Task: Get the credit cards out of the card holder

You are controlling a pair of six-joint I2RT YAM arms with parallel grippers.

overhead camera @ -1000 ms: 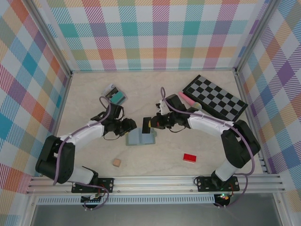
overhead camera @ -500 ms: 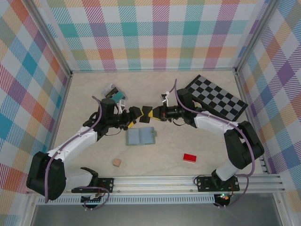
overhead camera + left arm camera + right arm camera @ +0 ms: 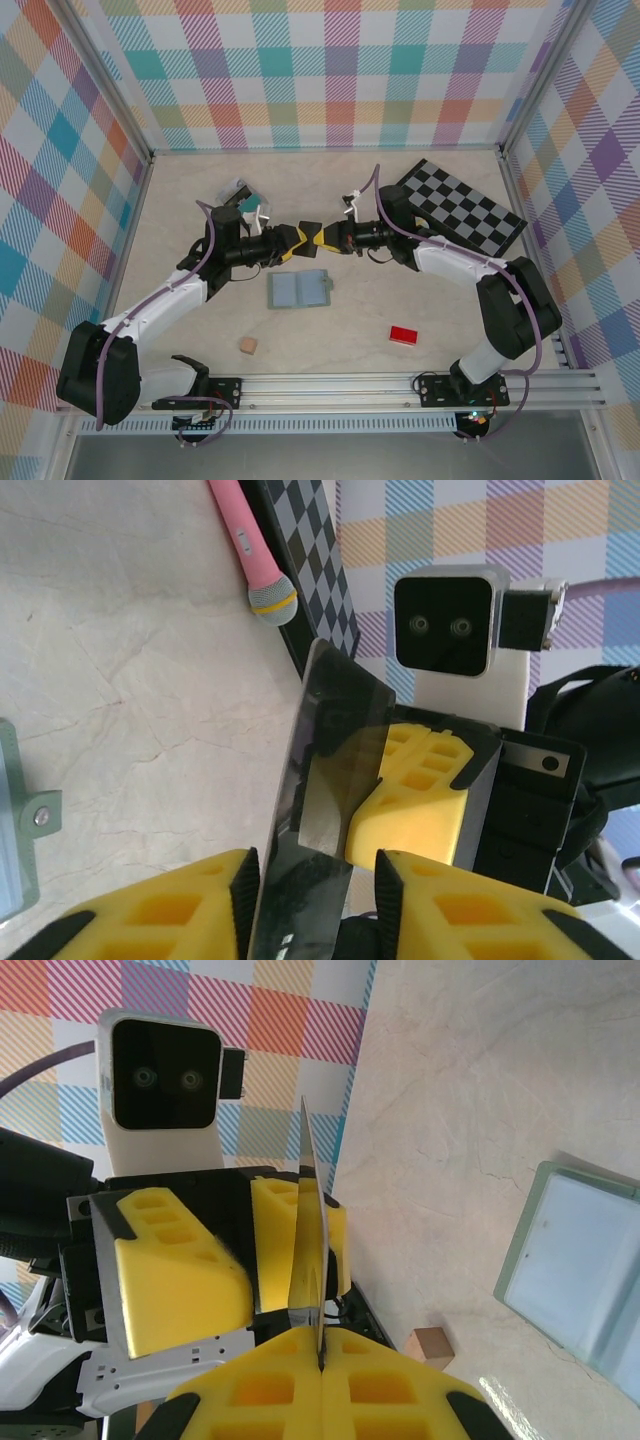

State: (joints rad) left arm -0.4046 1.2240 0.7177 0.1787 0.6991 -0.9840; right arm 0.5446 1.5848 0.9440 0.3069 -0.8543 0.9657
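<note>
The pale blue-grey card holder [image 3: 300,289] lies open on the table; its inside shows in the right wrist view [image 3: 580,1270] and its clasp tab in the left wrist view [image 3: 25,830]. Above and behind it my two grippers meet nose to nose. My right gripper [image 3: 322,238] [image 3: 320,1345] is shut on a dark grey credit card [image 3: 308,1210] [image 3: 330,740], held on edge. My left gripper [image 3: 290,243] [image 3: 312,900] is open, its fingers astride the card's free end, the card close to the left pad. A teal card [image 3: 250,205] lies at the back left.
A black-and-grey checkered board [image 3: 460,205] lies at the back right with a pink microphone beside it. A red block [image 3: 403,335] and a small wooden cube [image 3: 247,345] sit near the front. Checked walls close in the table.
Both grippers rose off the card holder and moved back, the right one carrying the dark card. The left gripper has since closed the gap and now straddles the card.
</note>
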